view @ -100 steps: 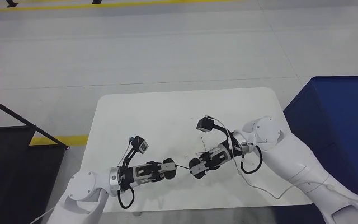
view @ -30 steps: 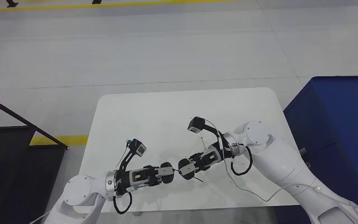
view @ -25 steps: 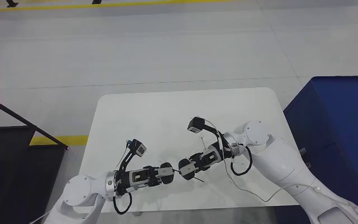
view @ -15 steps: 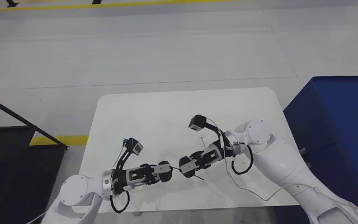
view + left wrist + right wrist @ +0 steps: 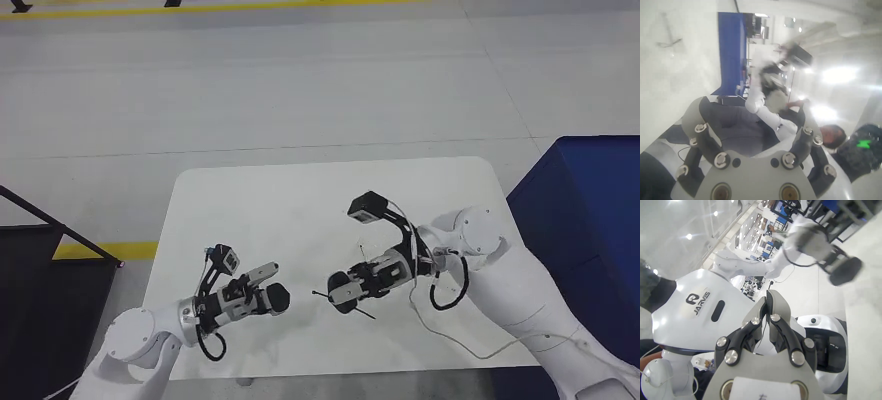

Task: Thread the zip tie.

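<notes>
Your right claw (image 5: 766, 300) pinched shut on the thin black zip tie (image 5: 763, 330), tie ends sticking out both sides over the white bench (image 5: 300, 200), your left claw (image 5: 268, 284) nearby, spread wide and empty, clear of the tie.

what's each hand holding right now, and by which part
The right hand pinches the zip tie partway along its thin strap, with both ends sticking out. The left hand is open and holds nothing.
</notes>
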`<state>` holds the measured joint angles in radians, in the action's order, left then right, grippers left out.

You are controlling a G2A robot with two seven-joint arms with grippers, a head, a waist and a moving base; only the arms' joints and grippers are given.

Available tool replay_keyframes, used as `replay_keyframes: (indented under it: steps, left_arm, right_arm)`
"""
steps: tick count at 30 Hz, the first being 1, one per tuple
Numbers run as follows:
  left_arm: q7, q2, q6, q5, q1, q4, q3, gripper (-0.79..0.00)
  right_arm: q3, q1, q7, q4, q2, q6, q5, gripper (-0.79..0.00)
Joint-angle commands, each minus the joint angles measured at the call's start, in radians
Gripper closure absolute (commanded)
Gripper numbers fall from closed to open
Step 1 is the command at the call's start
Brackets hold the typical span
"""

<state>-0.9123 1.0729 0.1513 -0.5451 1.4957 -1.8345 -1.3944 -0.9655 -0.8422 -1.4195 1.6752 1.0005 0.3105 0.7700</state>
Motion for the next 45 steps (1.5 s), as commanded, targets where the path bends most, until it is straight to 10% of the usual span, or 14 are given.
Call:
replay_keyframes:
  steps: [1,9,13,22,34,45]
  left_arm:
    - [-0.011,0.001,0.035,0.026,-0.018,0.021,0.037,-0.785]
    - [-0.038,0.001,0.04,0.054,-0.026,0.019,0.073,-0.785]
    - [-0.038,0.001,0.04,0.054,-0.026,0.019,0.073,-0.785]
    - [-0.038,0.001,0.04,0.054,-0.026,0.019,0.073,-0.785]
    - [-0.038,0.001,0.04,0.054,-0.026,0.019,0.073,-0.785]
    - [-0.038,0.001,0.04,0.054,-0.026,0.019,0.073,-0.785]
  right_arm:
    - [-0.054,-0.01,0.0,0.101,-0.009,-0.028,0.016,0.0]
    - [-0.09,-0.048,0.044,0.153,-0.017,-0.077,0.028,0.0]
    - [0.048,0.008,-0.022,0.243,-0.006,-0.177,-0.253,0.0]
    - [0.012,0.211,0.299,0.421,0.046,-0.02,-0.276,0.0]
    - [-0.052,0.167,0.355,0.453,0.042,0.024,-0.234,0.0]
    - [-0.221,0.088,0.581,0.615,0.039,0.271,-0.603,0.0]
